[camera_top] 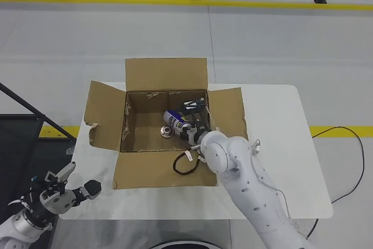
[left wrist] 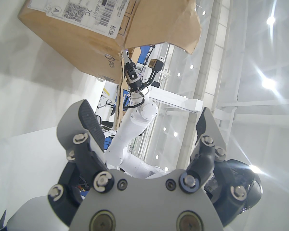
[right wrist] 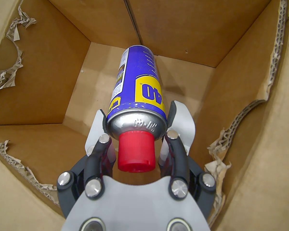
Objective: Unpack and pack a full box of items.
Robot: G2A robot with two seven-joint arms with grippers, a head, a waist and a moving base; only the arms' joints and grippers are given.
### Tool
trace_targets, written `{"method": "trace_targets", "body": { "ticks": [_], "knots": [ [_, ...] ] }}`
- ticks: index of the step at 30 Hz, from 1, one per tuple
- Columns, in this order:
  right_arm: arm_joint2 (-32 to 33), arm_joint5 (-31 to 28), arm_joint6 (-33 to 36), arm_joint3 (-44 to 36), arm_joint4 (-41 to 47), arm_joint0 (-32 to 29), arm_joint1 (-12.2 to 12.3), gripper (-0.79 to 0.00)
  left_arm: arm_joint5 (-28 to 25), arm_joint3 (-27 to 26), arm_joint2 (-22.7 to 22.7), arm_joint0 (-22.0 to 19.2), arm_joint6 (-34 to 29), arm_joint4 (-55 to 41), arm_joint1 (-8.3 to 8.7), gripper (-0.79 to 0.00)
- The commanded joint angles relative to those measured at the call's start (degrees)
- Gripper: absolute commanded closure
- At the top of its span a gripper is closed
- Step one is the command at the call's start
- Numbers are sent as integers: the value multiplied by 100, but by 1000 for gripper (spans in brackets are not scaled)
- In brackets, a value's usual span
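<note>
White tbl (camera_top: 279,118) w/ rounded corners is sitting centre frame in top view, on grey floor (camera_top: 61,37). Yellow line (camera_top: 174,3) is running along top edge. A 2nd yellow line (camera_top: 348,131) is crossing mid-frame, showing L and R of tbl. Black cable (camera_top: 362,155) is looping over floor at R. Thin black pole (camera_top: 24,101) is slanting in from L edge. Dark panel (camera_top: 12,155) is lying lower L. In left wrist view, ceiling lights (left wrist: 270,20) are glaring upper R.
</note>
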Motion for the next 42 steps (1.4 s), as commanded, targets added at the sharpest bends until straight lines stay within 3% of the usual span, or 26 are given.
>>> {"method": "trace_targets", "body": {
  "ticks": [1, 7, 15, 24, 42],
  "knots": [
    [-38, -8, 62, 100, -26, 69, -13, 0, 0, 0, 0, 0, 0, 0, 0, -785],
    [-167, -43, 405, 390, -179, 271, -47, -9, 0, 0, 0, 0, 0, 0, 0, -785],
    [-212, -56, 612, 479, -346, 360, -71, -240, 0, 0, 0, 0, 0, 0, 0, -785],
    [-165, -131, 672, 381, -347, 303, -81, -329, 0, 0, 0, 0, 0, 0, 0, -785],
    [-79, -199, 711, 103, -427, 168, -89, -708, 0, 0, 0, 0, 0, 0, 0, -785]
  ]
}}
